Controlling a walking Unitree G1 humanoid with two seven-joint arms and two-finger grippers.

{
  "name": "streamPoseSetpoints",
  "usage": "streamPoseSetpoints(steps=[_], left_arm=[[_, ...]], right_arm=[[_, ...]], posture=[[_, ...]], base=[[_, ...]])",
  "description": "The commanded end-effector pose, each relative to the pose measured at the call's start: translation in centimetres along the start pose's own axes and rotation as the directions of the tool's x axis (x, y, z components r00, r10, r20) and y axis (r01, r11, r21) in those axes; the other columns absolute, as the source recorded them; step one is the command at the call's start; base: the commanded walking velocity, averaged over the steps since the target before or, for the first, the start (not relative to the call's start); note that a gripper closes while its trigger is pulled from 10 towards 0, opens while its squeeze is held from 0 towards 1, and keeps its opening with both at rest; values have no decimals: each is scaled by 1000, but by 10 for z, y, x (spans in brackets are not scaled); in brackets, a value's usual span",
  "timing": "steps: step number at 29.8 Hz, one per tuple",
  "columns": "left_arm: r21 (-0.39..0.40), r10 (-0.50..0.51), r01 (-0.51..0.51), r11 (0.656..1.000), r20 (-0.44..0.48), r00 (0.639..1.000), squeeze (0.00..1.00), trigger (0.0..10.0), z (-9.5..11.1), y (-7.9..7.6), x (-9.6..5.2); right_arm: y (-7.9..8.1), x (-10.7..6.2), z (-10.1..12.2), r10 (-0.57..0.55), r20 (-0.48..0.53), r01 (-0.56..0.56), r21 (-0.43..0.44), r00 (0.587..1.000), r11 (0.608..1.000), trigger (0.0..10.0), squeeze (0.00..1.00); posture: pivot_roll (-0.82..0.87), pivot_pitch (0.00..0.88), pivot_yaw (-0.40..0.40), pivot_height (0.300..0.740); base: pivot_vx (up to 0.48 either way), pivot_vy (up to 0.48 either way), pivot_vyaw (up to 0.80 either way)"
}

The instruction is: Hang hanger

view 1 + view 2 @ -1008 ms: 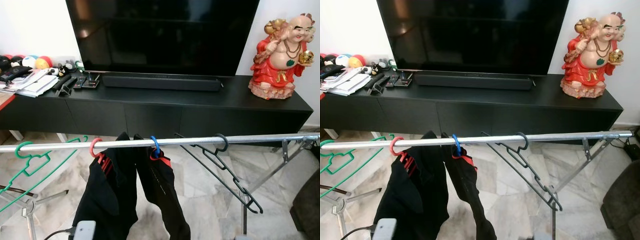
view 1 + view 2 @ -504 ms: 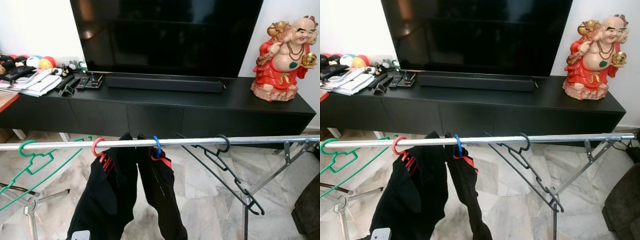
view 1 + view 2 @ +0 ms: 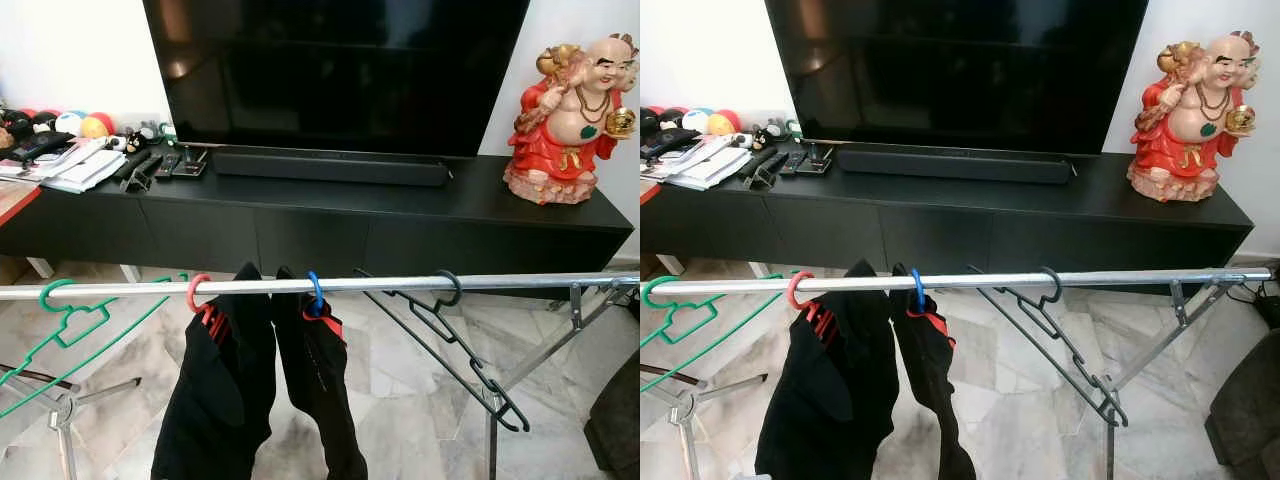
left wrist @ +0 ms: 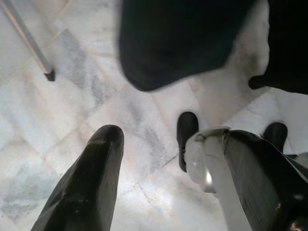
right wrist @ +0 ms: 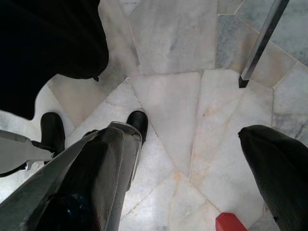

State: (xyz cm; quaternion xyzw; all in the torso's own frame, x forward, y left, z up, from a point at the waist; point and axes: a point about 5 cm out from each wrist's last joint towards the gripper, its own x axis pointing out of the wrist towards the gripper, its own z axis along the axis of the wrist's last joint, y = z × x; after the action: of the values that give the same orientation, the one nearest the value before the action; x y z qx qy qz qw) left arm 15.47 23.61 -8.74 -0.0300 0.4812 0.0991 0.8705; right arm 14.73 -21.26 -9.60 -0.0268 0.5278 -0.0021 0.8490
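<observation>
four hangers sit hooked on the rail (image 3: 400, 284), grey hanger (image 3: 445, 335) at 3 o'clock, so hanging looks done. left gripper (image 4: 168, 178) and right gripper (image 5: 192, 168) hang idle over the floor (image 5: 168, 96), fingers apart, holding nothing.

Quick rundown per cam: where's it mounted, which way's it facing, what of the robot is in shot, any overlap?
Left and right eye views: on the head, looking forward and down at the rail with its green hanger, black garments and grey hanger, the TV behind.
Left wrist view: points down at the marble floor; left gripper open, robot's feet in view.
Right wrist view: points down at the floor; right gripper open, feet in view.
Shared: both wrist views catch the garments' hems, the floor and the rack legs.
</observation>
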Motion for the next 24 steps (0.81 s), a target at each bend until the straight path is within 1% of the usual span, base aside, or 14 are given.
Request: streamPoseSetpoints(steps=[1,4,7,10,22,24], left_arm=[[-12,8,-9,1000,-38,999,0,10000,-9,5,-2],[-15,12,-12,1000,-39,999,0,10000,-9,7,-2],[-16,12,-12,1000,-42,999,0,10000,-11,6,-2],[-18,13,-13,1000,-51,999,0,10000,-15,5,-3],[-6,7,-7,1000,-61,998,0,10000,-19,2,-3],[-8,7,-7,1000,-62,998,0,10000,-20,2,-3]], right_arm=[[2,0,0,9,3,-9,-6,1000,1000,10000,0],[2,0,0,15,3,-15,-16,1000,1000,10000,0],[2,0,0,16,4,-16,-11,1000,1000,10000,0],[2,0,-1,21,-1,-21,-25,1000,999,10000,0],[1,0,-2,18,-4,-18,-14,1000,1000,10000,0],[1,0,-2,18,-6,-18,-15,1000,1000,10000,0]], posture=[[12,0,-10,740],[17,0,-11,740],[17,0,-11,740],[17,0,-10,740],[20,0,-10,740],[20,0,-9,740]], base=[[0,0,0],[0,0,0],[0,0,0],[0,0,0],[0,0,0],[0,251,0]])
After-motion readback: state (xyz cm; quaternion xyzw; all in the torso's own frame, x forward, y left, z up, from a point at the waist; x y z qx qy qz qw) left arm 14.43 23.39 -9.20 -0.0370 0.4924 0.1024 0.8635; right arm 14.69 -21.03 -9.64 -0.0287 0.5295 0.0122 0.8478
